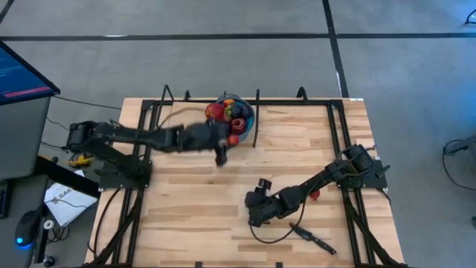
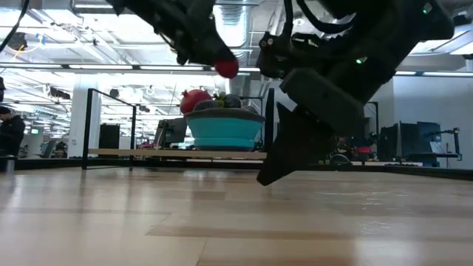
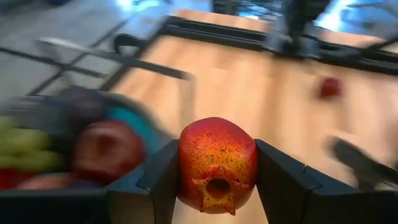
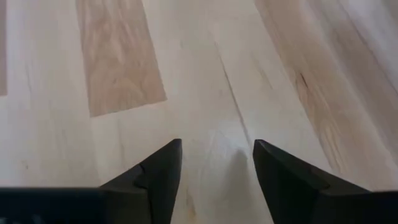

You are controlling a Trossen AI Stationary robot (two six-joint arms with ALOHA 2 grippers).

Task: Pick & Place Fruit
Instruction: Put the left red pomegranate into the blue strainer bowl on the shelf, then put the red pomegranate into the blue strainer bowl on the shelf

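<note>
My left gripper (image 1: 232, 140) is shut on a red-orange fruit (image 3: 217, 163) with a small crown, beside the near rim of the blue bowl (image 1: 246, 119). The bowl (image 2: 225, 127) stands at the table's far edge, heaped with red, purple and green fruit (image 1: 225, 110). One small red fruit (image 1: 315, 195) lies on the table beside my right arm and also shows in the left wrist view (image 3: 328, 87). My right gripper (image 4: 217, 163) is open, low over bare wood near the table's middle (image 1: 256, 208). My left gripper pinches the red-orange fruit by its two opposite sides (image 3: 185, 163), one finger on each flank, with the crown (image 3: 217, 186) facing the camera. The fruit is lifted clear of the table (image 2: 226, 68), higher than the fruit heaped in the bowl.
A black-handled knife (image 1: 313, 239) lies near the table's near right edge. A black metal frame (image 1: 256, 100) runs along the far and side edges. Bare wood stretches between the bowl and my right gripper.
</note>
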